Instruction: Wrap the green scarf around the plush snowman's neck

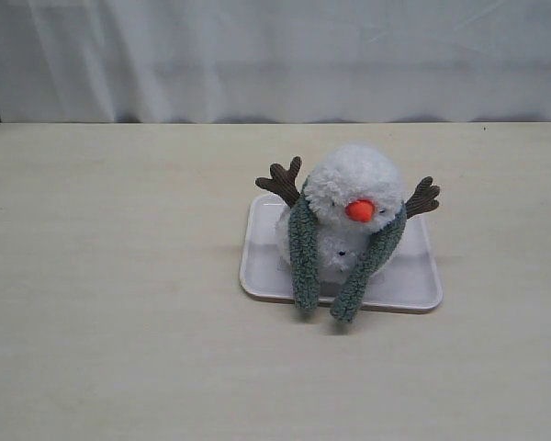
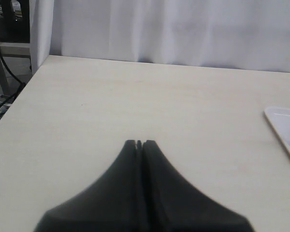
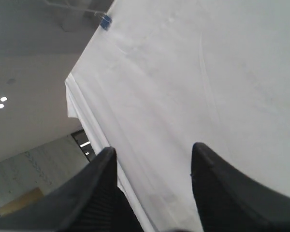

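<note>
The plush snowman (image 1: 349,184) sits on a white tray (image 1: 409,280) in the exterior view, head tipped forward, orange nose showing. The green scarf (image 1: 304,248) lies over the back of its neck, and both ends hang down in front past the tray's near edge. Brown twig arms stick out on each side. Neither gripper appears in the exterior view. My left gripper (image 2: 139,143) is shut with nothing in it, well above bare table, far from the toy. My right gripper (image 3: 152,154) is open and empty, pointing up at the white curtain.
A corner of the tray (image 2: 285,128) shows at the edge of the left wrist view. The light wooden table (image 1: 119,276) ends at a white curtain (image 1: 275,55) behind. Cables and a stand (image 2: 5,58) lie beyond the table's far left edge.
</note>
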You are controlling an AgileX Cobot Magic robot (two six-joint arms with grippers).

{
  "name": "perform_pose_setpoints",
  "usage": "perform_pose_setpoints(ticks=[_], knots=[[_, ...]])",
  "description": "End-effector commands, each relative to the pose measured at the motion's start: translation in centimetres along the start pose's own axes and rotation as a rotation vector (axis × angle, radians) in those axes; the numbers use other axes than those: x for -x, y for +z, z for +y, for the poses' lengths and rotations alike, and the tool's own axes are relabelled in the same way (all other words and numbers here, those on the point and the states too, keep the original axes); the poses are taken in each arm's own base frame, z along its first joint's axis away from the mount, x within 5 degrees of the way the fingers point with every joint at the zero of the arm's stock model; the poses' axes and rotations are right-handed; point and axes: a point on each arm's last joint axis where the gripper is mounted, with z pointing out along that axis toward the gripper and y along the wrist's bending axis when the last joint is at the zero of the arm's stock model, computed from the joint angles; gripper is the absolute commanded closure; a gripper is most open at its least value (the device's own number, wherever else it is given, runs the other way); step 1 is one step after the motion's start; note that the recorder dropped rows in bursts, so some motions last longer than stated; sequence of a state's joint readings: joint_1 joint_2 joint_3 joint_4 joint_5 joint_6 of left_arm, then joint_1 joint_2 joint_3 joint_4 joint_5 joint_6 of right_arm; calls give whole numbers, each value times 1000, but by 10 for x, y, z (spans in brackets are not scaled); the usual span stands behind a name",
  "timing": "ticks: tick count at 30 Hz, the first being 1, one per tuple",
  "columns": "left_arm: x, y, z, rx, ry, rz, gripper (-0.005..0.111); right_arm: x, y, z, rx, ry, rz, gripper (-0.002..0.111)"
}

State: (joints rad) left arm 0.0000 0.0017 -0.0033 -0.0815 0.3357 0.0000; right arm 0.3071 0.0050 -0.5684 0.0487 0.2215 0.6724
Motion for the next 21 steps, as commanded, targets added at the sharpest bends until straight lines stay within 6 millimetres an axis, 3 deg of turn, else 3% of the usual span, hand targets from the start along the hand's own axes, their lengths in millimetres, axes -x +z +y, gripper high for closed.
perform_pose_setpoints(ticks=[1,5,15,21], knots=[[0,0,0,-1,1,-11,107,7,0,5,142,-21,-190,62],[0,0,0,-1,1,-11,107,5,0,2,196,-24,-268,62],[0,0,0,-1,1,-11,107,-26,8,-28,-70,-135,-265,62],[0,0,0,-1,1,-11,107,-44,10,-47,-131,-205,-193,62]])
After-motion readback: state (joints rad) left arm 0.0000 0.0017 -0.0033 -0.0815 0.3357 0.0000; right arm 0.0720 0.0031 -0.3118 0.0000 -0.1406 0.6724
